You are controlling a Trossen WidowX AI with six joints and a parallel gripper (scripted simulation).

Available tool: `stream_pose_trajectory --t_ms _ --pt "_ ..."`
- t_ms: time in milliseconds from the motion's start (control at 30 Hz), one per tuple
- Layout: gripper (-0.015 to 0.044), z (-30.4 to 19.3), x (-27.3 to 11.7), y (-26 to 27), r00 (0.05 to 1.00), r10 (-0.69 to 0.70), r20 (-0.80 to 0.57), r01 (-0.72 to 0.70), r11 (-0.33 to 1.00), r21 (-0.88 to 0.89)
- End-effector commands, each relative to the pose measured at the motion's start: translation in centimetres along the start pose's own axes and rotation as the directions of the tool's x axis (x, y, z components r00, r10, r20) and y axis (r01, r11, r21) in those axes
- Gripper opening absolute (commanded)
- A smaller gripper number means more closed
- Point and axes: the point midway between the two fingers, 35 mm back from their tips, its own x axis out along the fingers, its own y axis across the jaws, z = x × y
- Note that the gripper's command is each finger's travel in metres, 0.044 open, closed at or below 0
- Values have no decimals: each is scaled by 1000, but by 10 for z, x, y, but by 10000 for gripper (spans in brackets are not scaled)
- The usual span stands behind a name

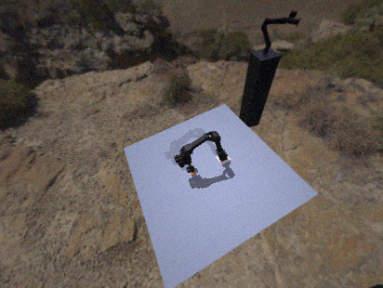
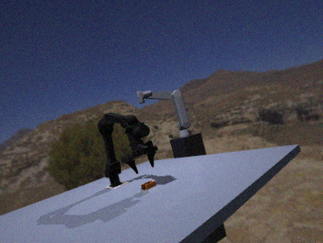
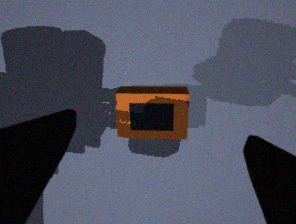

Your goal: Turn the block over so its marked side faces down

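The orange block (image 1: 192, 174) (image 2: 148, 185) (image 3: 152, 135) rests on the pale blue table (image 1: 223, 218) (image 2: 219, 172) (image 3: 150, 190). Its marked side, a black rectangle (image 3: 151, 117) with an orange border, faces up towards the wrist camera. My gripper (image 2: 145, 169) (image 3: 162, 131) is open and empty, pointing down above the block. In the wrist view the block lies between the two fingers sideways and a little further up the picture than the tips, near the middle. The exterior view shows a gap between the fingertips and the block. The underside of the block is hidden.
A second arm (image 1: 267, 29) (image 2: 179, 110) stands on a dark pedestal (image 1: 257, 88) (image 2: 188, 145) beyond the table edge. My arm's base (image 1: 224, 160) (image 2: 114, 182) is on the table, and shadows of my arm fall around the block.
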Motion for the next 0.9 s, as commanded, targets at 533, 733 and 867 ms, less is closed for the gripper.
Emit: stream_pose_trajectory --t_ms 533,733,867 --pt "440 -20 36 5 996 -51 -68 39 987 -158" --pt "440 -21 46 5 996 -51 -68 39 987 -158" --pt "440 -21 51 5 996 -51 -68 39 987 -158"
